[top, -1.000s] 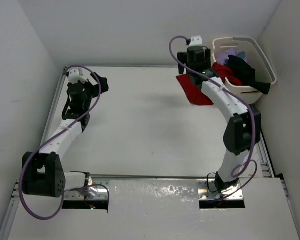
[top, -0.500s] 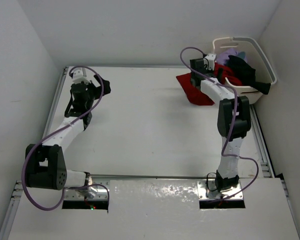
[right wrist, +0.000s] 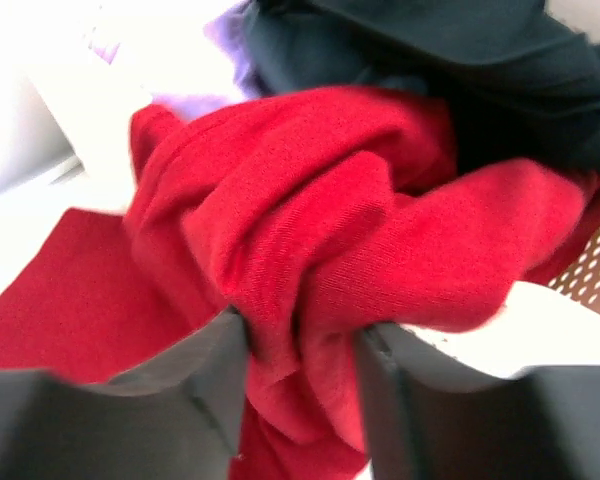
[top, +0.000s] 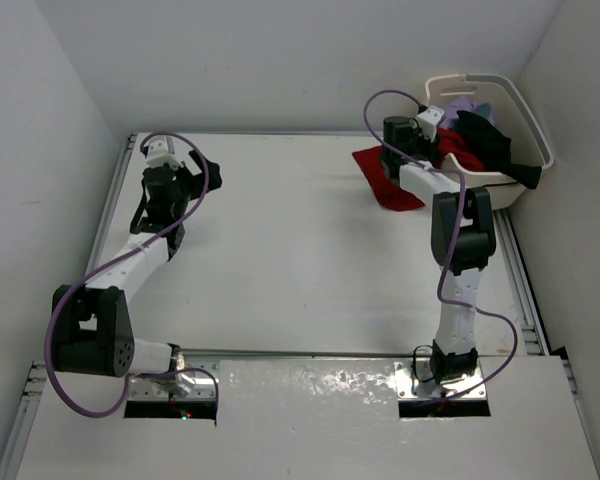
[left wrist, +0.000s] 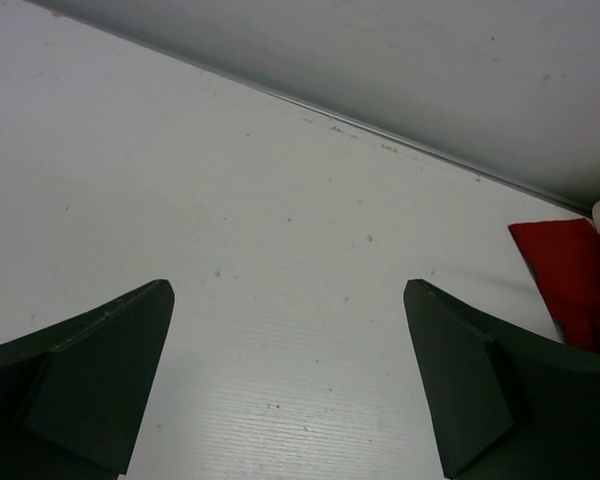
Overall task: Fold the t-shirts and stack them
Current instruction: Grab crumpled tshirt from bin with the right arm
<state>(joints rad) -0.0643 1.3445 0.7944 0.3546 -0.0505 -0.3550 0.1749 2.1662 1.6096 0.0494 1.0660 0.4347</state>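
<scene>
1. Pinching a bunched fold of the red t-shirt (right wrist: 310,230), the right gripper (right wrist: 300,385) has cloth pressed between both of its fingers (right wrist: 180,400) in the right wrist view
2. Seen from the top camera, the right gripper (top: 420,135) sits at about 1 o'clock of the table (top: 280,250), right at the near-left rim of the basket (top: 477,186)
3. The red t-shirt (top: 385,180) spills out of the basket over that rim toward 8 o'clock, and its lower part lies flat on the table just beside the basket
4. The black t-shirt (top: 490,140) is heaped inside the basket, with one end draped over the rim at the basket's 4 o'clock side
5. The lavender t-shirt (top: 458,103) shows at the basket's 11 o'clock corner, partly under the other cloth
6. Above the red fold in the right wrist view lies a dark cloth (right wrist: 430,60); whether it is black or deep teal I cannot tell
7. The left gripper (left wrist: 290,385) has its jaws spread wide and holds nothing; bare table shows between them
8. From above, the left gripper (top: 202,168) hangs at about 10 o'clock of the table, well apart from the basket and every shirt
</scene>
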